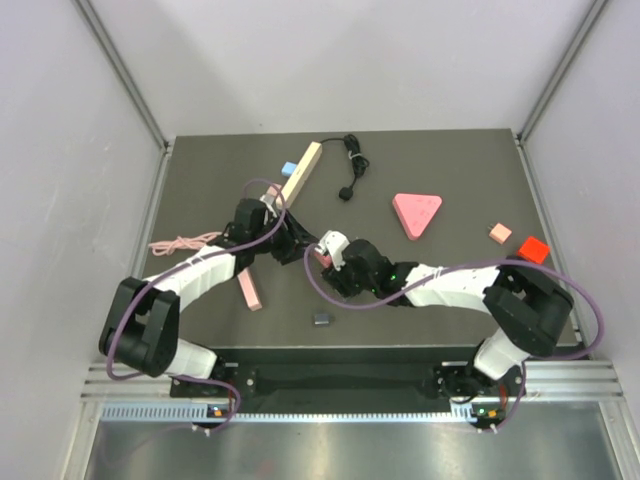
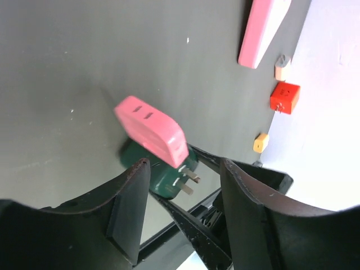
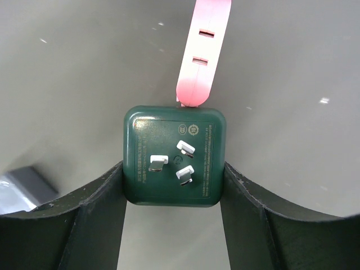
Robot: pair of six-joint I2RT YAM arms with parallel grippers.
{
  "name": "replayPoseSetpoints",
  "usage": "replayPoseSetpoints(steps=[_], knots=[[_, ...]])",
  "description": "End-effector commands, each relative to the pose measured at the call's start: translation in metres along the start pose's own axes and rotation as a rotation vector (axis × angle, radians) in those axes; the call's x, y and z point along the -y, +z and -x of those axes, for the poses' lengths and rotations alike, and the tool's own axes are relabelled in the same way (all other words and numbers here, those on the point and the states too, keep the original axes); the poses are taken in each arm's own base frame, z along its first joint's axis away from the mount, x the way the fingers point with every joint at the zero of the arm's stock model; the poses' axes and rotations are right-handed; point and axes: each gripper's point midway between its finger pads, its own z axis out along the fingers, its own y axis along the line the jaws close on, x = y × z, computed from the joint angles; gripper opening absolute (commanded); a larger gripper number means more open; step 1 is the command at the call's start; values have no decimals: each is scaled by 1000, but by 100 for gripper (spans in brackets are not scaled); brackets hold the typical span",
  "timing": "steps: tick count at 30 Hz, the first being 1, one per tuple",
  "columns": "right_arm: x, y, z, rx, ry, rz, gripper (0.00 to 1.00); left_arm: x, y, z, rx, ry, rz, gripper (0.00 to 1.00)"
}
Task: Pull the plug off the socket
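right claw [image 3: 174, 169] clamped on green adapter [image 3: 169, 126], pink plug [image 3: 199, 56] at its far side, left claw [image 2: 184, 169] apart beside both

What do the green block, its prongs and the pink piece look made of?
Green block: likely hard matte plastic, with moulded rounded corners and printed markings. Prongs: bare metal, bright silver. Pink piece: probably smooth plastic, with a soft sheen.

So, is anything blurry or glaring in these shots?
Right wrist view: the green adapter is sharp, its prongs crisp; a grey object at lower left is blurred. Left wrist view: the pink piece throws a soft shadow on the table. Top view: even light, no harsh glare.
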Motion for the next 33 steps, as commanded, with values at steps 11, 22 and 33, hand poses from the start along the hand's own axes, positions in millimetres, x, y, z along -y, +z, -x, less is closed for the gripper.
replayPoseSetpoints(steps=[11,22,33], knots=[[9,-22,40,147,-176,-133,0,3,9,0,-27,-149,-2,59],[-6,-28,53,188,-208,-112,0,-6,12,-9,-16,-211,12,61],[-16,-30,62,197,-253,-130,0,-8,22,-14,-35,-221,13,51]])
